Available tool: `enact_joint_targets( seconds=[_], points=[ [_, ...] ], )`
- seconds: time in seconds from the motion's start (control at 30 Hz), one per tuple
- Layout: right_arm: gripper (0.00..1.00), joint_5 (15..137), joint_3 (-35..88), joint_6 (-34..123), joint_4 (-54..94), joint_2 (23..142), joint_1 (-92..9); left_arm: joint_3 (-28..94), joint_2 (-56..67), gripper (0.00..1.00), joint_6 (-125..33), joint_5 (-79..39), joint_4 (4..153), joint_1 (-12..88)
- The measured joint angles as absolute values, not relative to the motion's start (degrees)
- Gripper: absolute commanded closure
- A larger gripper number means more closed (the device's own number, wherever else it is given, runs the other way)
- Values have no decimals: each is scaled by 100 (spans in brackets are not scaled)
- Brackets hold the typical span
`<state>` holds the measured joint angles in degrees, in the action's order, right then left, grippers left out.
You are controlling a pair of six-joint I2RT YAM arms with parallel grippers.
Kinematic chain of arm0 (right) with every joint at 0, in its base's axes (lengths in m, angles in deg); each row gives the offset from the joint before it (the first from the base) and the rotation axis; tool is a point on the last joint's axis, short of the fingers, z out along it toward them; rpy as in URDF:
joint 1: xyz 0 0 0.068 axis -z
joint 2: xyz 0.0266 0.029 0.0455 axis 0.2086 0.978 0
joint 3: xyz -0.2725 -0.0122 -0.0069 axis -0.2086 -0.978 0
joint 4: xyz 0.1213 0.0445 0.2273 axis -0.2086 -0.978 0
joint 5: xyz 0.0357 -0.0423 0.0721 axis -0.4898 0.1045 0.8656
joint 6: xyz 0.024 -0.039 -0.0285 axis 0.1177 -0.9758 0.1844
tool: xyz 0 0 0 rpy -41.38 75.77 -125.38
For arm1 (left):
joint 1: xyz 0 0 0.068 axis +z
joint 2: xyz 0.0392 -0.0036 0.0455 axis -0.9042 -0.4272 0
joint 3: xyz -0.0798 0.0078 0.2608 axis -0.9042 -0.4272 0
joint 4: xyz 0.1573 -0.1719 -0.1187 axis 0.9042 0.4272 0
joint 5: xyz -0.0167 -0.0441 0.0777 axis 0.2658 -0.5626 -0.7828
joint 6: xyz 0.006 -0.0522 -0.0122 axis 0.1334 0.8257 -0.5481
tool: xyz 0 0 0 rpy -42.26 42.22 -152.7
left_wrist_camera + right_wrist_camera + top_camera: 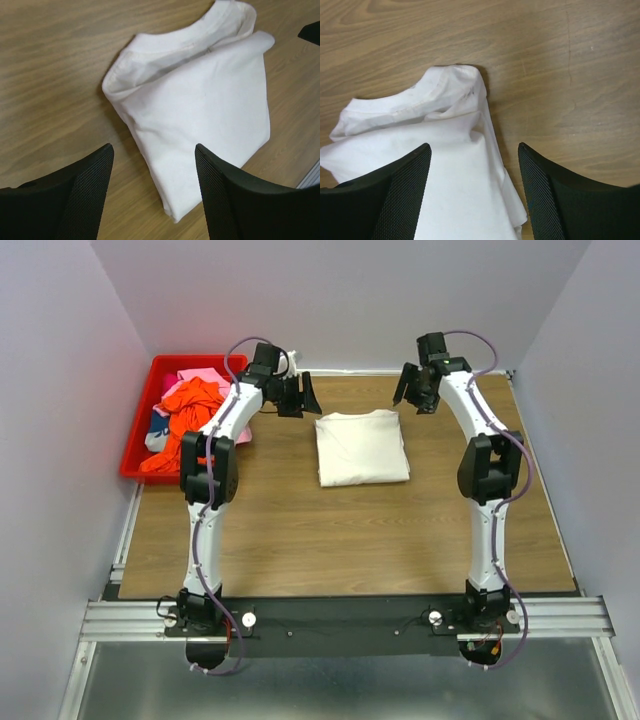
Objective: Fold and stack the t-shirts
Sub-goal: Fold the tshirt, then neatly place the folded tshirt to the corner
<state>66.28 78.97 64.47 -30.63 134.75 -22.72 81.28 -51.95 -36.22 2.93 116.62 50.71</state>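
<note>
The left arm and the right arm are white with big black joints. A thin purple cable loops along each one. The fingers are black, wide and curved, with tiny dots like a net.

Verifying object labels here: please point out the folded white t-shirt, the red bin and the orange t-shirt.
folded white t-shirt (362, 447): top view, centre of its upper layer.
red bin (180, 363): top view, its far wall.
orange t-shirt (190, 400): top view, middle of the bunch.
</note>
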Motion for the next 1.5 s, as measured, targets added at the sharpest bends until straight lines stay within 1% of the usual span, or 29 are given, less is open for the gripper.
enact_joint_targets(
  seconds=[0.13,0.37,0.43,0.53,0.67,0.7,0.77,0.8,0.93,0.97,1.13,1.3,1.4,1.43,1.47,1.5],
  points=[
    [21,7164,7691,6337,-2801,13407,-2049,7951,-5160,26,-3593,293,11345,5121],
    [21,8401,5853,5909,-2016,12854,-1754,6812,-4920,26,-3703,319,11103,5047],
    [21,8722,5514,5778,-1854,12802,-1697,6591,-4918,26,-3746,325,11074,5012],
    [21,9111,5232,5590,-1697,12784,-1651,6401,-4916,28,-3773,332,10985,4951],
    [21,9487,4972,5310,-1461,12780,-1640,6259,-4913,36,-3788,341,10856,4840],
    [21,9538,4900,5260,-1404,12780,-1640,6253,-4913,42,-3788,341,10827,4820],
    [21,9634,4763,5190,-1336,12780,-1636,6224,-4913,49,-3810,341,10759,4805],
    [21,9715,4706,5140,-1286,12756,-1621,6207,-4913,55,-3807,341,10742,4791],
    [21,9820,4520,5044,-1131,12668,-1603,6086,-4913,67,-3807,336,10661,4759],
    [21,9870,4459,5015,-1065,12644,-1603,6060,-4913,72,-3810,336,10646,4759],
    [23,10091,4363,4974,-901,12631,-1588,5955,-4916,73,-3816,336,10617,4737],
    [27,10351,4266,4976,-727,12644,-1579,5955,-4918,74,-3871,336,10611,4706],
    [34,10504,4260,4998,-639,12706,-1579,5955,-4927,74,-3888,336,10596,4682],
    [39,10574,4260,5017,-591,12738,-1579,5955,-4927,74,-3893,339,10585,4676],
    [39,10606,4260,5015,-584,12754,-1581,5955,-4927,74,-3895,339,10580,4673],
    [44,10644,4260,5033,-545,12791,-1581,5955,-4927,74,-3897,339,10572,4662]
  ],
)
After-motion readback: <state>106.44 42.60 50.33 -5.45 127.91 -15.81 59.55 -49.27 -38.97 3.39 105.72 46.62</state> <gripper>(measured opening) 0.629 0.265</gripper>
